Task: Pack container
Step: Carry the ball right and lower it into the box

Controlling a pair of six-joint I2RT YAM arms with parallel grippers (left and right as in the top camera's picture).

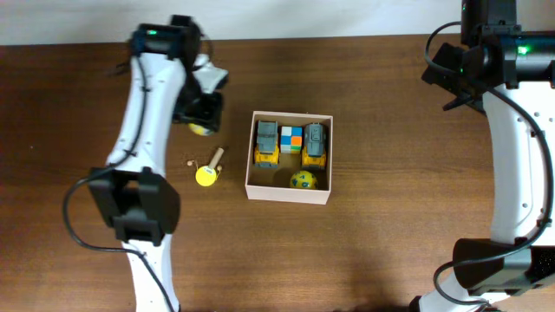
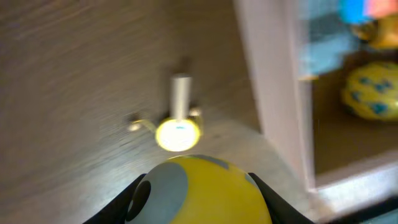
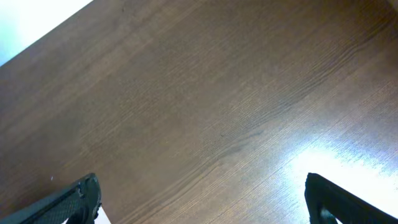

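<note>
The left tool (image 2: 202,210) is clenched on a yellow ball (image 2: 205,179) with grey patches. The ball fills the gap between the two fingers. Under it, on the brown bench (image 1: 390,251), lies a little yellow toy with a wooden stick (image 1: 208,172). Just beside that is the container (image 1: 290,195), a white box that is brown inside. It sits in the middle of the bench, and the held ball is to its left, outside the wall.

In the box are two yellow trucks (image 1: 267,144), a cube of many colours (image 1: 291,139) and a second yellow ball with blue marks (image 1: 302,180).

The right tool (image 3: 202,200) is far off at the other side. Its fingers are spread wide and hold nothing.

What could go wrong? The ball is round and smooth, so I think it could slip out and roll away across the bench. If the ball is carried too low, it could bump the box wall and push the box. The box is partly full, so a ball let go in the wrong spot could land on a truck and bounce out.
</note>
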